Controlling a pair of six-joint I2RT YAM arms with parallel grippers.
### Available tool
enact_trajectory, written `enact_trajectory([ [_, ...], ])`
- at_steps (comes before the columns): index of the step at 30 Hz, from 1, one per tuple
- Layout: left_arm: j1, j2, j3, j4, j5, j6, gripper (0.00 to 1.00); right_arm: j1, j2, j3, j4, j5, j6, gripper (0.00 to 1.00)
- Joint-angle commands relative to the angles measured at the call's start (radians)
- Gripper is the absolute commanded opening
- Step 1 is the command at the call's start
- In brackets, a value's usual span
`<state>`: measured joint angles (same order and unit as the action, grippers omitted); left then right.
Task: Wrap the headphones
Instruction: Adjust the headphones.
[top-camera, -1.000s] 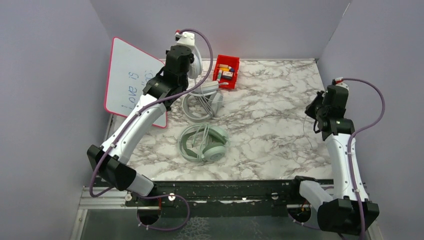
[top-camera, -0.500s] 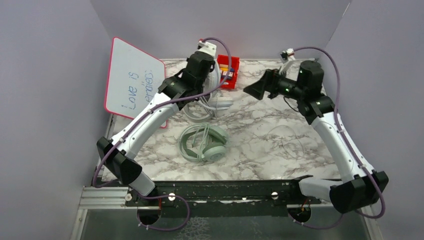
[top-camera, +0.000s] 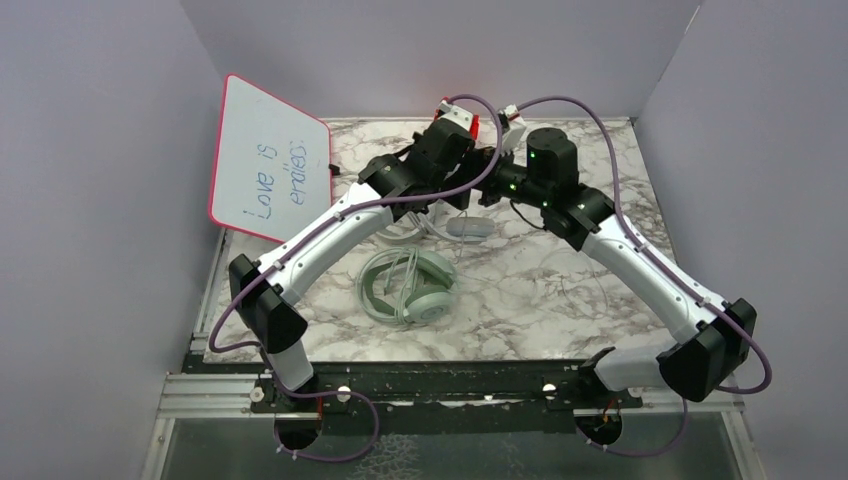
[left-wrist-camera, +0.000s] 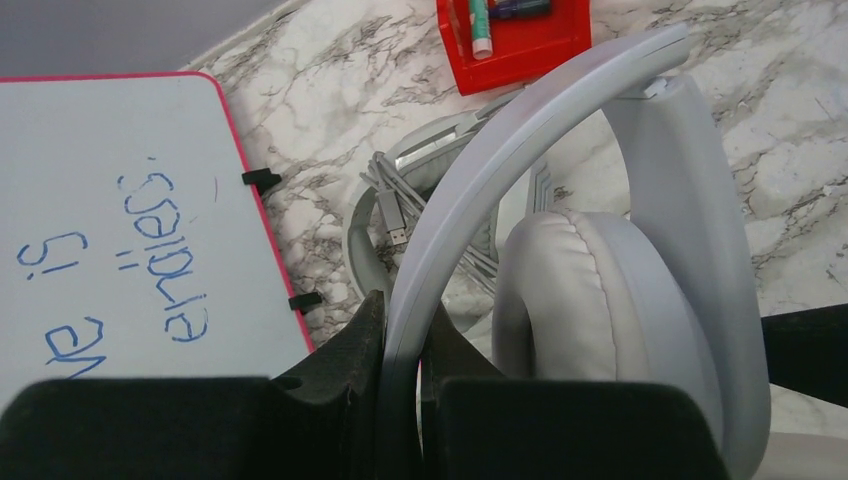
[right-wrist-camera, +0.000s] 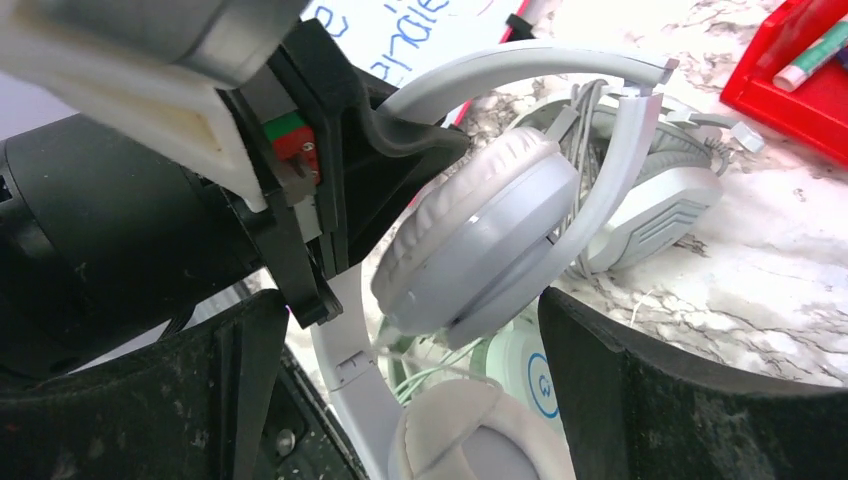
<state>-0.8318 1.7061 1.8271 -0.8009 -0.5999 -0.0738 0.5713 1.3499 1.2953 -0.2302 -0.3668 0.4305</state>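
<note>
Lab cell — grey screens (top-camera: 100, 200); marble-print tabletop (top-camera: 520, 300)

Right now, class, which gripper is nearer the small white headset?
Left. The left gripper clamps the headband of the white headset; the right gripper is open, facing its ear cup without gripping.

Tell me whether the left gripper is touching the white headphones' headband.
Touching. The left wrist view shows the left gripper clamped on the white headphones' headband, with no gap on either side.
</note>
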Motion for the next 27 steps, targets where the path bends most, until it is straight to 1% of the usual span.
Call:
enact_trajectory([
  [1,-0.021,-0.027,0.066,0.006,0.041,-0.044,0.0,0.031,0.003,0.0,-0.052,0.291,-0.047,0.98],
  [5,-0.021,-0.036,0.064,0.004,0.079,-0.055,0.0,0.031,0.027,0.002,-0.034,0.317,-0.048,0.95],
  [7,-0.022,-0.039,0.064,0.001,0.075,-0.053,0.0,0.031,0.046,0.019,-0.073,0.358,-0.036,0.91],
  [8,-0.021,-0.041,0.06,0.0,0.066,-0.049,0.0,0.032,0.036,0.018,-0.092,0.393,-0.014,0.9],
  [10,-0.02,-0.046,0.051,-0.003,0.041,-0.033,0.0,0.031,-0.065,-0.058,-0.013,0.34,-0.012,0.9],
  [11,-0.016,-0.052,0.044,-0.004,0.035,-0.03,0.0,0.031,-0.117,-0.127,0.043,0.3,-0.02,0.95],
  [12,-0.009,-0.056,0.037,-0.002,0.04,-0.028,0.0,0.027,-0.163,-0.156,0.055,0.302,-0.003,0.99],
  [14,0.013,-0.063,0.027,0.004,0.069,-0.03,0.0,-0.008,-0.232,-0.181,0.051,0.232,0.021,1.0],
  [16,0.023,-0.068,0.018,0.014,0.094,-0.028,0.0,-0.022,-0.261,-0.181,0.038,0.173,0.016,1.0],
  [18,0.029,-0.065,0.013,0.021,0.113,-0.028,0.0,-0.023,-0.265,-0.152,-0.01,0.159,0.001,1.0],
  [20,0.031,-0.067,0.01,0.022,0.125,-0.035,0.0,-0.023,-0.269,-0.154,-0.004,0.184,-0.003,1.0],
  [22,0.031,-0.071,0.005,0.031,0.147,-0.043,0.0,-0.023,-0.237,-0.125,-0.021,0.197,-0.02,1.0],
  [24,0.031,-0.071,0.005,0.031,0.153,-0.046,0.0,-0.022,-0.191,-0.082,-0.037,0.166,-0.027,1.0],
  [27,0.031,-0.075,0.009,0.031,0.153,-0.046,0.0,-0.019,-0.146,-0.071,-0.006,0.173,-0.017,1.0],
])
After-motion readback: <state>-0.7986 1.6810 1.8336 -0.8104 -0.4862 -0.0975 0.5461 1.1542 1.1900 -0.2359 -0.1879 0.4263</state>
